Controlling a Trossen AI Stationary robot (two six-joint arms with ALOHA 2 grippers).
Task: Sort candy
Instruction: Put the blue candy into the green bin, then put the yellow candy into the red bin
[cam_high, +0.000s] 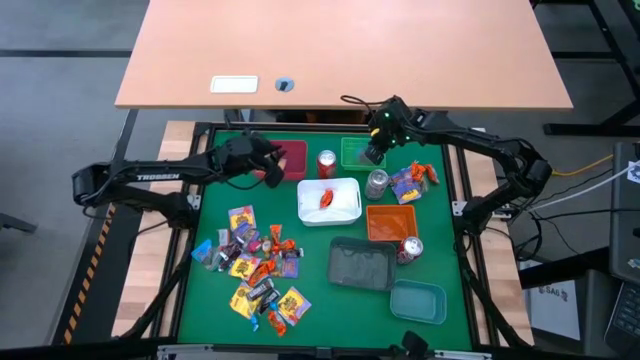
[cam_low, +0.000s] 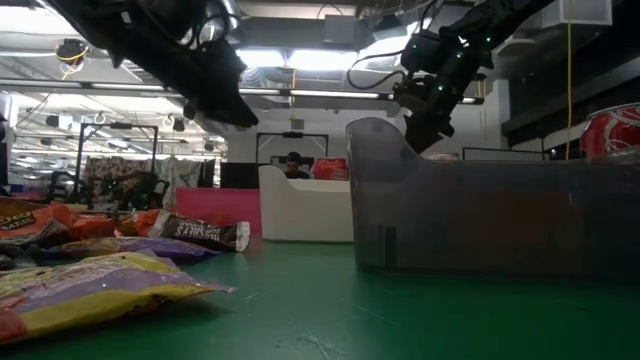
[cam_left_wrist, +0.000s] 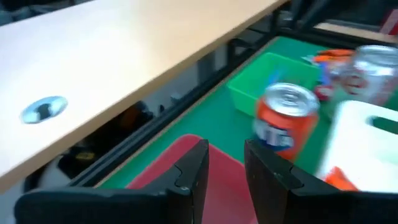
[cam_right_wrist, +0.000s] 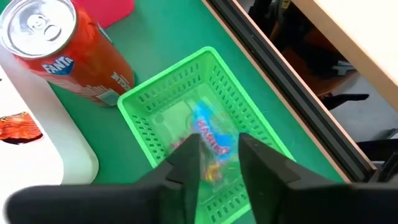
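The candy pile (cam_high: 255, 268) lies on the green mat toward the near left, and also shows in the low view (cam_low: 110, 285). A few more sweets (cam_high: 415, 180) lie near the silver can. My left gripper (cam_high: 268, 165) (cam_left_wrist: 225, 171) hovers open over the red tray (cam_high: 292, 158) (cam_left_wrist: 186, 155) with nothing between its fingers. My right gripper (cam_high: 375, 150) (cam_right_wrist: 219, 163) is open above the green tray (cam_high: 352, 152) (cam_right_wrist: 143, 99). A blue-wrapped candy (cam_right_wrist: 208, 134) shows inside that tray, below the fingers. An orange candy (cam_high: 327, 199) rests in the white tray (cam_high: 345, 212).
An orange Fanta can (cam_high: 327, 163) (cam_right_wrist: 56, 43) stands between the red and green trays, and a silver can (cam_high: 377, 183) beside the white tray. The orange tray (cam_high: 390, 222), a third can (cam_high: 410, 248), the dark grey tray (cam_high: 362, 263) (cam_low: 480, 210) and the teal tray (cam_high: 418, 301) sit near right.
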